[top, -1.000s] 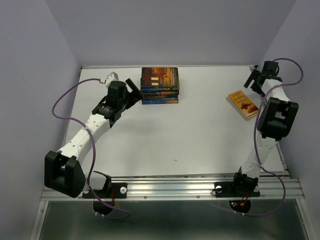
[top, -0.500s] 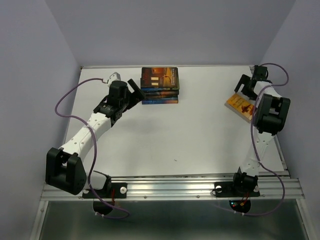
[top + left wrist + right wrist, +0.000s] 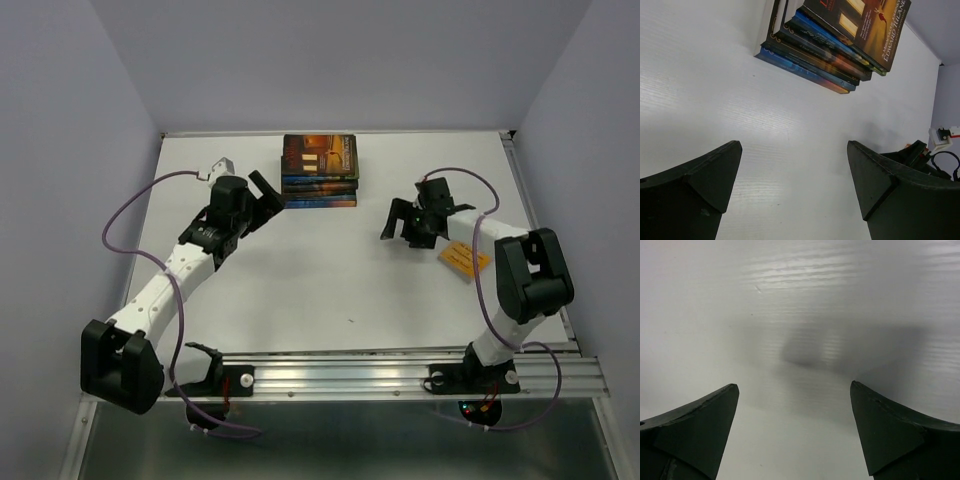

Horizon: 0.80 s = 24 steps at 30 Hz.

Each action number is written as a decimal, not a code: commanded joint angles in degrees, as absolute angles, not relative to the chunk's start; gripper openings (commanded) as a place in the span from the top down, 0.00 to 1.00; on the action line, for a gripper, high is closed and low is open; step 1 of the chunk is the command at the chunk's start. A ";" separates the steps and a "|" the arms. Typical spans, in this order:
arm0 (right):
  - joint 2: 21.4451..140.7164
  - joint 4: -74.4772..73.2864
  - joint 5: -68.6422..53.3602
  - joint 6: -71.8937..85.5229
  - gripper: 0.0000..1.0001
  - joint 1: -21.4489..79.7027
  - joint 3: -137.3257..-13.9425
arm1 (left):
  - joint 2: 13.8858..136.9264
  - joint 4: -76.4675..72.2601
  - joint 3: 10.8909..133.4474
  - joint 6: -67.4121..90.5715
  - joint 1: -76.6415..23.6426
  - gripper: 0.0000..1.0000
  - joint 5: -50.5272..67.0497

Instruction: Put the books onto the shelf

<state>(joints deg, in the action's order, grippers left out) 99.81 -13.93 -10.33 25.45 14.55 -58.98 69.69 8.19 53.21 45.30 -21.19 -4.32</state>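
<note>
A stack of several books lies flat at the back middle of the white table, a dark brown-orange cover on top. In the left wrist view the books show their spines at the top. My left gripper hovers open just left of the stack, nothing between its fingers. An orange book lies alone at the right, partly under my right forearm. My right gripper stands open over bare table left of that book; the right wrist view shows only table between the fingers. The shelf is out of view.
Purple walls close in the table at the back and both sides. A metal rail with the arm bases runs along the near edge. Purple cables loop off both arms.
My right arm swung from the back right corner down and left toward the table's middle. The orange book now lies nearer the front. The left arm shifted only slightly.
</note>
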 commanded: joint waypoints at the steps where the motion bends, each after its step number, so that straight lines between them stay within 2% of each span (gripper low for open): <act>1: 90.98 -16.52 -5.12 27.51 0.00 12.22 -58.53 | 66.45 6.59 52.91 44.04 -21.18 0.01 -4.04; 6: 83.33 -18.54 -1.41 27.86 0.00 6.61 -59.33 | 68.02 5.80 54.93 41.22 -21.36 0.01 -1.23; 12: 77.26 -21.62 2.63 29.26 0.00 -9.82 -52.92 | 75.13 2.91 59.67 36.48 -21.62 0.01 4.39; 15: 78.13 -21.62 3.34 29.45 0.00 -16.86 -50.19 | 79.00 2.64 62.30 34.28 -21.88 0.01 6.76; 21: 85.49 -19.52 5.45 28.83 0.00 -20.30 -51.59 | 84.72 2.55 65.65 31.12 -22.06 0.01 11.33; 23: 88.14 -17.15 5.62 28.92 0.06 -20.82 -51.59 | 85.43 2.55 66.18 30.76 -22.15 0.01 12.13; 24: 91.03 -16.79 5.36 28.74 0.15 -20.83 -52.20 | 85.78 2.46 66.36 30.59 -22.15 0.01 12.22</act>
